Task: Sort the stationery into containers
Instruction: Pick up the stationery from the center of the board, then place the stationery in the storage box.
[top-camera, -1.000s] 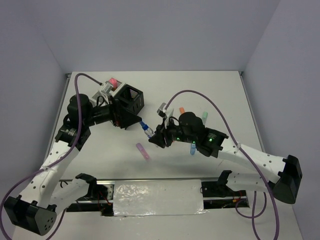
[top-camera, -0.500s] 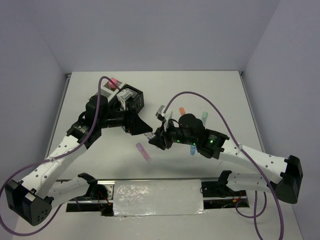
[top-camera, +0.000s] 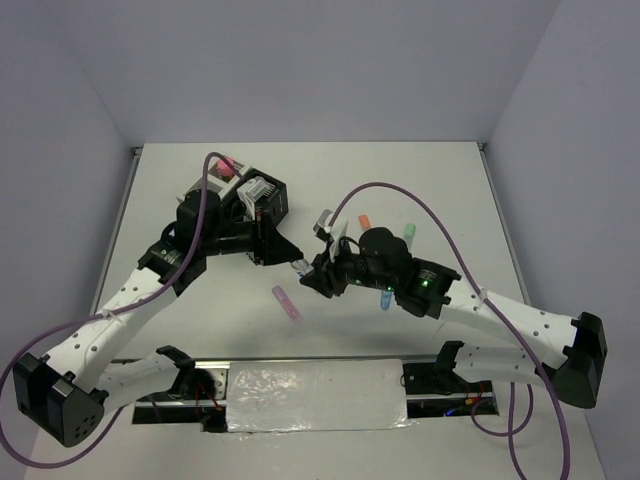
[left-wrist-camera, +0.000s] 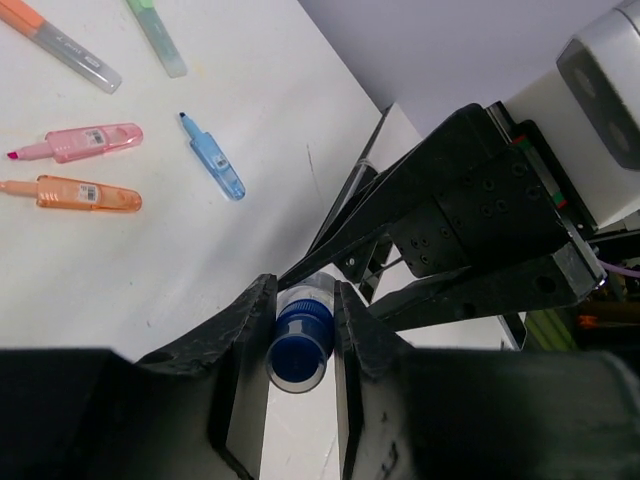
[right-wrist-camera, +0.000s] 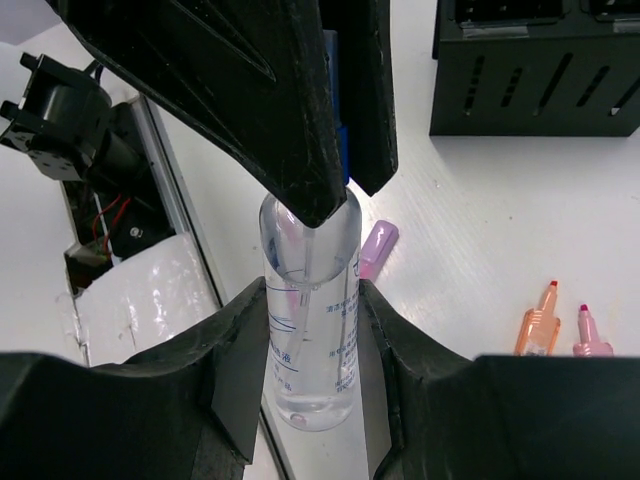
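Fine print ran down the clear bottle, too small to read. The pink marker, orange marker and blue marker each bore a small sticker, also illegible.

Both arms reached in from the near corners and met tip to tip above the middle of the worktop. The left claw was clamped narrowly on the blue cap. The right claw gripped the bottle's body from the opposite end, its fingers pressed against the sides. The bottle hung between them, off the surface.

A purple marker lay just nearer the near edge. The black bin stood with the other bins toward the far-left corner, behind the left arm.
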